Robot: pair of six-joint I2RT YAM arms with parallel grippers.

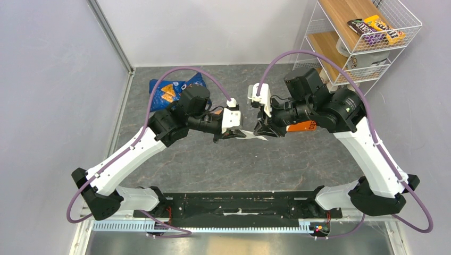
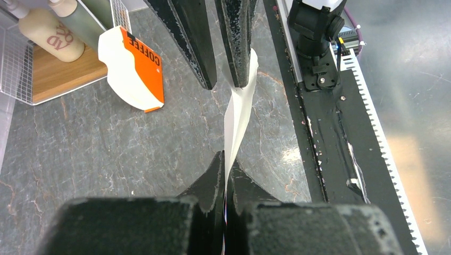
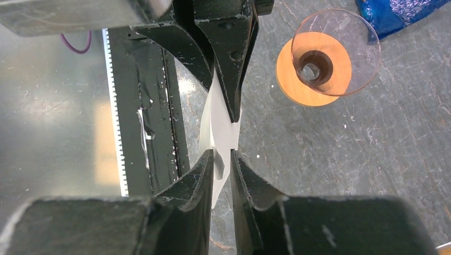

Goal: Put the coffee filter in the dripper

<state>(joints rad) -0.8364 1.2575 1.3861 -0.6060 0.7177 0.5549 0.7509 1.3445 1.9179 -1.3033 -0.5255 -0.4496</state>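
Near dripper (image 3: pixel 287 85), L fingers (image 2: pixel 222 175) pinch filter (image 2: pixel 236 122), R fingers (image 3: pixel 206 167) ajar.

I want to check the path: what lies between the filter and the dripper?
Nothing: in the right wrist view, only bare table separates the filter from the dripper.

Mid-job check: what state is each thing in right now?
coffee filter: flattened, off the table, stretched between both hands.
left hand: shut on the filter.
right hand: fingers apart at the filter's other end.
dripper: upright on the table, no filter in it.
coffee pack: lying on the table, clear of both hands.
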